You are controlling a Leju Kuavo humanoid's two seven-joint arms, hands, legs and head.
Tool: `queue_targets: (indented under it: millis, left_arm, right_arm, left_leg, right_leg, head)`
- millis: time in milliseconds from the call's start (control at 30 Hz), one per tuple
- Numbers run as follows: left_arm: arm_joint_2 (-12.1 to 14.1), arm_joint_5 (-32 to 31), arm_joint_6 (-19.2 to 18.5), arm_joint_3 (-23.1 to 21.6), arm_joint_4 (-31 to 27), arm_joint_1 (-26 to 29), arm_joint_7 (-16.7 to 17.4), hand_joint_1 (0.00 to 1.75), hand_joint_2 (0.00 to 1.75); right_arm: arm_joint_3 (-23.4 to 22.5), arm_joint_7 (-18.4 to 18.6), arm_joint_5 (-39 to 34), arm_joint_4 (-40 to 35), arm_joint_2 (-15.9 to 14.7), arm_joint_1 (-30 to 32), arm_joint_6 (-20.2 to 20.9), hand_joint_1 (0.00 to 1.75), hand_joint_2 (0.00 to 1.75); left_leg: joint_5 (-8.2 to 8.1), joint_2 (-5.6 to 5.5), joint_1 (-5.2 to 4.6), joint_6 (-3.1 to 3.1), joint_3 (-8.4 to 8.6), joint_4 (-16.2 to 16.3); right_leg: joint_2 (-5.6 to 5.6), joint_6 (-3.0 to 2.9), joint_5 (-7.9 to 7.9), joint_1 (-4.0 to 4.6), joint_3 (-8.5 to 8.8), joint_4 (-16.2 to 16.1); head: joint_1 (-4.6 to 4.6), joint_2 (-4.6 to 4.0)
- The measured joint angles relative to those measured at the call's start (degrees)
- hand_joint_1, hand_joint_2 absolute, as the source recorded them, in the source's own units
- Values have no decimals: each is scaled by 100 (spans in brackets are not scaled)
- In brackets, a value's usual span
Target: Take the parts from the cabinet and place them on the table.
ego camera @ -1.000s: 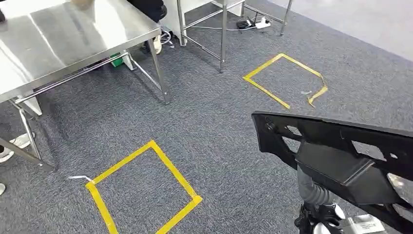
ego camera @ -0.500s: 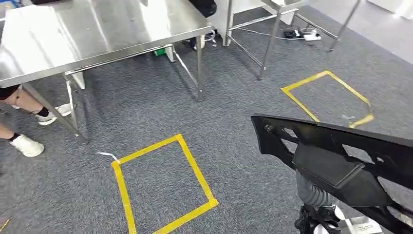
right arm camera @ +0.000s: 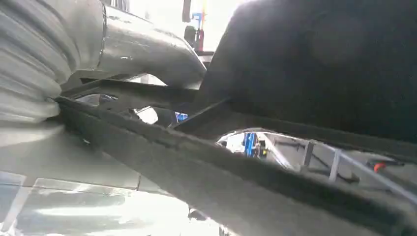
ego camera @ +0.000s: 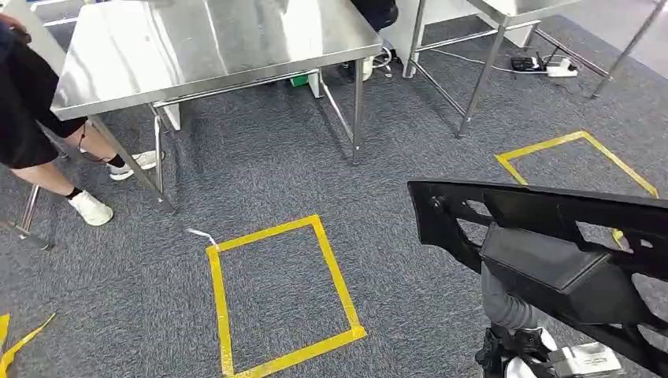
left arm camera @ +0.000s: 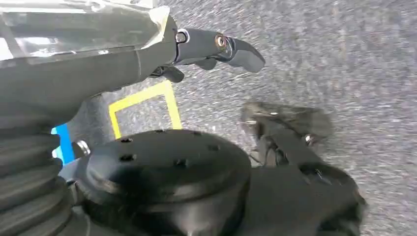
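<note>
- The black plastic part [ego camera: 551,252], a long panel with cut-out holes, sits at about four o'clock in the head view, held above the grey carpet [ego camera: 315,181].
- The right hand [right arm camera: 74,73] is under and behind the part; in the right wrist view its grey ribbed cover and thumb press against the part's dark edge, so it is grasping the part, though the fingers themselves are hidden.
- The left hand [left arm camera: 147,54] hangs over the carpet in the left wrist view; a dark finger [left arm camera: 236,49] sticks out straight with nothing in it. Whether the other fingers are released or clenched, I cannot tell.
- The steel table [ego camera: 213,39] stands at eleven o'clock, well apart from the part.
- A yellow tape square [ego camera: 280,295] lies on the carpet at six o'clock, between table and robot; a second tape square [ego camera: 575,157] lies at two o'clock.
- A person [ego camera: 31,110] in white shoes stands at nine o'clock, beside the table's end.
- A second steel frame [ego camera: 488,47] stands at one o'clock, a power strip [ego camera: 547,67] on the floor just beyond it.
</note>
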Motion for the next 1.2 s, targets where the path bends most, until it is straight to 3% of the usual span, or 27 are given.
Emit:
queue_targets:
  millis: [33,133,167,200,233,267,333,367,400,467,500,533,567,633,667,700,733,767,833,867,900,933,1000,1067,1133,1200]
  left_arm:
    - [7,-2,11,-22,9,3,4,0,175]
    - [24,-4,-7,-42,9,51,9,0,175]
    - [18,-11,-6,-48,9,46,9,0,175]
    - [-11,-15,-6,-53,9,52,11,0,175]
    - [-9,-20,-6,-63,9,39,15,0,175]
    - [-11,-20,-6,-75,9,33,15,0,175]
    - [-28,-20,-9,-83,9,32,15,0,175]
    - [-35,-20,-11,-83,9,32,13,0,175]
    - [-39,-20,-15,-85,9,32,2,0,175]
    - [-52,-20,-24,-90,9,32,-17,0,175]
    - [-55,-20,-24,-96,9,32,-28,0,175]
    - [-55,-20,-24,-101,9,23,-35,0,175]
    - [-52,-20,-24,-105,9,20,-44,0,175]
    - [-46,-20,-24,-105,9,23,-61,0,175]
    - [-33,-20,-24,-107,9,21,-72,0,175]
    - [-35,-20,-24,-109,9,23,-83,0,175]
    - [-35,-20,-20,-109,11,24,-88,0,175]
    - [-24,-20,-30,-109,9,11,-109,0,175]
    - [-11,-20,-41,-107,9,-42,-144,0,175]
    - [-9,-20,-44,-107,9,-60,-144,0,175]
    - [-9,-20,-44,-107,9,-59,-144,0,175]
    - [-9,-20,-39,-109,9,-53,-138,0,175]
    - [0,-20,-22,-118,11,-8,-122,0,175]
    - [7,-20,-9,-131,20,26,-122,0,175]
    - [2,-20,-22,-153,20,38,-127,0,175]
    - [-2,-17,-26,-171,20,45,-140,0,175]
  right_arm:
    - [-7,-2,-2,-2,0,5,-2,175,175]
    - [-24,2,-4,0,4,5,-2,175,175]
    - [-24,2,-4,-9,4,3,-2,175,175]
    - [-39,4,-2,-6,2,0,-4,175,175]
    - [-59,-6,2,-9,4,6,-7,175,175]
    - [-61,-7,5,-6,2,26,-7,175,175]
    - [-76,0,9,-4,0,74,-9,175,175]
    - [-81,0,9,-4,0,83,-9,175,175]
    - [-81,-2,9,-4,0,77,-9,175,175]
    - [-81,-2,13,-4,0,76,-9,175,175]
    - [-85,-2,15,-4,0,75,-9,175,175]
    - [-85,-4,18,-2,0,76,-9,175,175]
    - [-87,-4,18,-6,2,77,-9,175,175]
    - [-94,-4,15,-4,-4,84,-9,175,175]
    - [-98,-7,15,-4,0,72,-9,175,175]
    - [-101,-7,15,-6,2,62,-7,175,175]
    - [-105,-15,18,-6,7,72,-7,175,175]
    - [-109,-26,20,-6,9,85,-7,175,175]
    - [-122,-35,29,-6,9,101,-15,175,175]
    - [-122,-39,29,-6,9,106,-20,175,175]
    - [-122,-39,29,-6,9,105,-20,175,175]
    - [-122,-44,29,-6,9,105,-20,175,175]
    - [-127,-59,57,-9,13,105,-63,175,175]
    - [-131,-74,88,-9,24,106,-112,175,175]
    - [-138,-74,107,-15,26,129,-122,175,175]
    - [-140,-74,120,-15,31,129,-120,175,175]
  left_leg:
    - [-70,123,-78,22,19,-140]
    - [-45,-126,-94,87,-44,-138]
    - [14,-233,-60,132,31,-210]
    - [50,-299,-20,138,48,-251]
    - [61,-374,9,158,44,-255]
    - [66,-464,25,164,40,-255]
    - [68,-638,27,167,30,-248]
    - [68,-719,27,165,33,-246]
    - [66,-799,31,161,44,-242]
    - [47,-961,50,129,79,-230]
    - [25,-1028,57,93,67,-209]
    - [3,-1073,20,50,32,-167]
    - [16,-1136,32,23,-4,-162]
    - [40,-1229,59,-20,-31,-196]
    - [20,-1278,60,-38,-31,-179]
    - [-39,-1104,55,-65,-34,-101]
    - [-193,-815,39,-97,-157,152]
    - [-405,-668,48,-126,-358,573]
    - [-734,-581,47,-158,-731,1408]
    - [-730,-576,47,-163,-789,1572]
    - [-601,-574,48,-153,-723,1471]
    - [-391,-559,48,-134,-565,1165]
    - [106,-483,45,-62,-113,200]
    - [-15,-447,6,-21,11,-126]
    - [-4,-458,19,-66,-9,-165]
    - [-2,-480,-6,-54,-11,-165]
  right_leg:
    - [-74,38,-19,87,-17,23]
    - [-327,95,-13,65,4,-10]
    - [-398,137,-49,100,24,-8]
    - [-56,169,-99,54,-4,94]
    - [262,153,-244,46,-137,380]
    - [408,134,-423,30,-352,820]
    - [472,139,-661,20,-763,1614]
    - [475,174,-646,12,-835,1711]
    - [477,231,-521,3,-768,1527]
    - [559,371,-80,-34,-343,596]
    - [820,429,99,-84,-130,99]
    - [964,370,25,-83,-59,13]
    - [885,302,48,-83,-62,6]
    - [780,229,37,-42,-61,14]
    - [720,195,44,-99,-39,-8]
    - [667,157,38,-106,-15,-17]
    - [624,100,6,-102,6,-18]
    - [569,66,-7,-93,19,-18]
    - [450,16,-29,-62,35,-17]
    - [409,6,-36,-58,46,-17]
    - [391,1,-41,-53,58,-17]
    - [381,-4,-46,-52,73,-17]
    - [378,15,-61,-46,100,-17]
    - [374,46,-66,28,47,1]
    - [363,37,-63,49,4,0]
    - [344,51,-55,31,21,-13]
  head:
    - [-2,0]
    - [-17,0]
    - [-6,0]
    - [5,-2]
    - [15,0]
    - [57,0]
    - [59,0]
    - [59,0]
    - [57,-2]
    - [57,0]
    - [64,0]
    - [61,0]
    - [48,0]
    - [51,0]
    - [44,0]
    - [46,0]
    - [-9,0]
    - [-9,-2]
    - [-11,0]
    - [-4,0]
    - [-8,0]
    - [-8,0]
    - [-11,0]
    - [-9,0]
    - [20,0]
    - [22,0]
